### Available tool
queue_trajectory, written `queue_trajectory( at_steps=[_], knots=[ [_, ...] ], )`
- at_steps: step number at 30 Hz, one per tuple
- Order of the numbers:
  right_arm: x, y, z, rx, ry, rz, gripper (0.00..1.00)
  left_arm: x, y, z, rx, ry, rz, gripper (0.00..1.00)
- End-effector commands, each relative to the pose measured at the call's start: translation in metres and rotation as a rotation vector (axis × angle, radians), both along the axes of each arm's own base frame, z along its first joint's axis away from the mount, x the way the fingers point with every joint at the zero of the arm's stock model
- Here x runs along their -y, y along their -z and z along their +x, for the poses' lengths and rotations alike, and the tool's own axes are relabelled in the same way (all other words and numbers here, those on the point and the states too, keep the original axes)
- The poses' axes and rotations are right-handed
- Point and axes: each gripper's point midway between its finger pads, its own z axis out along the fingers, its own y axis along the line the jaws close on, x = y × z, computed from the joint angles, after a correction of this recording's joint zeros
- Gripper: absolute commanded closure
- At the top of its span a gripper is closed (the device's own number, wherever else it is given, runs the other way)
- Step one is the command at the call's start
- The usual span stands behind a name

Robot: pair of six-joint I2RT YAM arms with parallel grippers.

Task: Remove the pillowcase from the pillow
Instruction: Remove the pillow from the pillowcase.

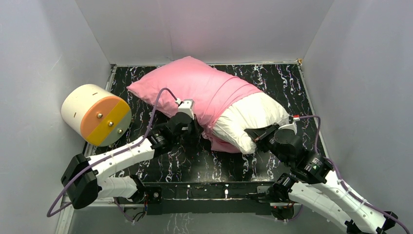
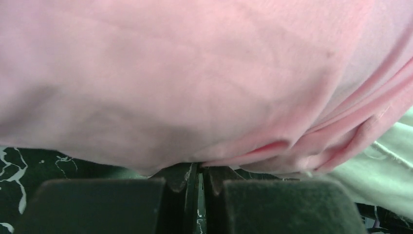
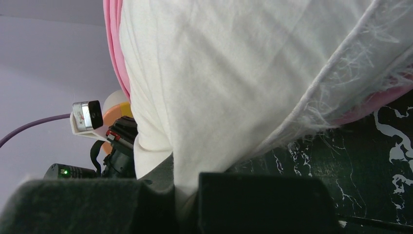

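Pink pillowcase [image 1: 195, 87] partly off white pillow [image 1: 253, 117]
Left claw [image 2: 199, 170] closed under the pillowcase, hold unclear; right claw [image 3: 187, 195] pinches bare pillow cloth

No legible text, label or number; perhaps illegible print on the wrist camera [image 3: 86, 115]

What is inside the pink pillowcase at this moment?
The white pillow: its right end sticks out of the pillowcase opening. The rest of it is hidden under the pink fabric.
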Motion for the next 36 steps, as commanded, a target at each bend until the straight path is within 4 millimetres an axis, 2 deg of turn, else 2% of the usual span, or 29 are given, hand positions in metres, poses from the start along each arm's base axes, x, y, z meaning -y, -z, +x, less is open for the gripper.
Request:
queue_trajectory(
  at_steps=[1,6,7,10,11,12,13,15,17,19,25,30,33,35,36],
  knots=[
    [0.036,-0.066,0.008,0.150,0.157,0.081,1.00,-0.083,0.009,0.029,0.074,-0.227,0.229,1.00],
    [0.053,-0.068,0.003,0.154,0.198,0.053,1.00,-0.117,0.010,0.033,0.059,-0.285,0.284,1.00],
    [0.054,-0.068,0.003,0.156,0.200,0.056,1.00,-0.116,0.008,0.033,0.058,-0.269,0.271,1.00],
    [0.052,-0.062,0.001,0.142,0.186,0.053,1.00,-0.090,-0.006,0.026,0.060,-0.150,0.154,1.00],
    [0.051,-0.056,0.002,0.122,0.188,0.053,1.00,-0.081,-0.012,0.024,0.056,-0.121,0.114,0.96],
    [0.048,-0.050,0.002,0.106,0.185,0.057,1.00,-0.073,-0.019,0.020,0.049,-0.088,0.073,0.81],
    [0.029,-0.034,0.003,0.085,0.127,0.085,1.00,-0.040,-0.054,0.010,0.062,0.051,-0.083,0.53],
    [0.015,-0.025,0.004,0.067,0.082,0.100,1.00,-0.026,-0.069,0.002,0.058,0.121,-0.149,0.30],
    [0.003,-0.018,0.006,0.048,0.051,0.108,1.00,-0.024,-0.072,0.000,0.025,0.116,-0.155,0.10],
    [-0.005,-0.012,0.007,0.030,0.028,0.100,1.00,-0.020,-0.074,-0.002,0.012,0.146,-0.146,0.03],
    [-0.014,-0.006,0.011,0.012,0.010,0.079,1.00,0.007,-0.080,-0.015,-0.044,0.303,-0.198,0.02],
    [-0.013,0.001,0.011,-0.004,0.024,0.084,1.00,0.012,-0.065,-0.011,-0.076,0.302,-0.198,0.02],
    [-0.009,0.000,0.011,0.000,0.040,0.090,1.00,0.010,-0.041,0.000,-0.126,0.270,-0.104,0.02],
    [-0.003,-0.002,0.012,0.004,0.061,0.081,1.00,-0.004,-0.018,0.013,-0.168,0.192,0.016,0.13],
    [0.000,-0.003,0.012,0.006,0.072,0.077,1.00,-0.013,-0.010,0.019,-0.166,0.154,0.078,0.24]
  ],
)
